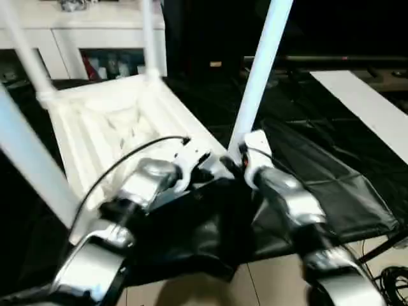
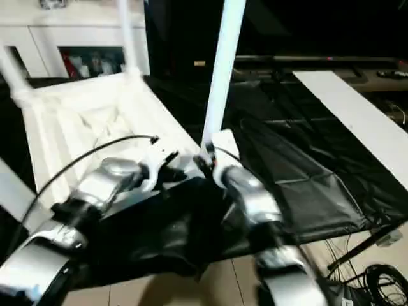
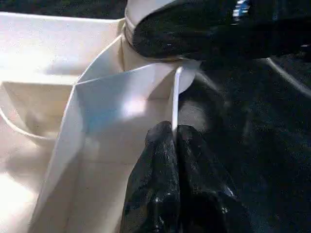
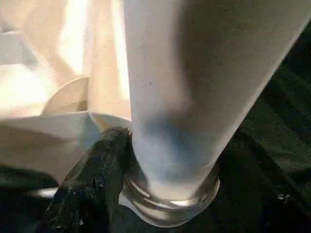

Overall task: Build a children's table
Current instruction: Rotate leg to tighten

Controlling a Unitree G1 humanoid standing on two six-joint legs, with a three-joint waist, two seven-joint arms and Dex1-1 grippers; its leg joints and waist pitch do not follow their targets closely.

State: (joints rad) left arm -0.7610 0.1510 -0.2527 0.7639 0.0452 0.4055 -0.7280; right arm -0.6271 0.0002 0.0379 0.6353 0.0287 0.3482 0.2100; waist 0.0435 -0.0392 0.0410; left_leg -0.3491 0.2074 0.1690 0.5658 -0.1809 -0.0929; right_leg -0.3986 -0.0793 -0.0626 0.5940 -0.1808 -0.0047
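Right wrist view is looking straight at the base of a leg (image 4: 170, 97), whose threaded collar is sitting at the corner socket of the tabletop (image 4: 43, 131). The right gripper (image 4: 160, 194) is closing its jaws around that base; one black finger (image 4: 92, 179) is pressing against the collar, so it is gripping the leg. From the head views the leg's long axis is rising steeply up and away from the jaws, leaning slightly to the robot's right, with the right arm plainly the nearer one to it.

Just beside it, the left gripper (image 3: 177, 165) is holding its jaws closed, pinching the thin upright rim of the tabletop next to the same corner; it seems to be steadying the top, though the contact is partly hidden.

The tabletop is lying upside down on the black-sheeted bench (image 1: 331, 185), ribbed underside up, stretching away toward the robot's left. Farther off, two more legs (image 1: 150, 38) are standing in its far corners, and another white leg (image 1: 32, 159) is crossing the near left edge of the picture. Beyond is a white cabinet (image 1: 83, 25).

No brand, label or legible writing is showing anywhere.
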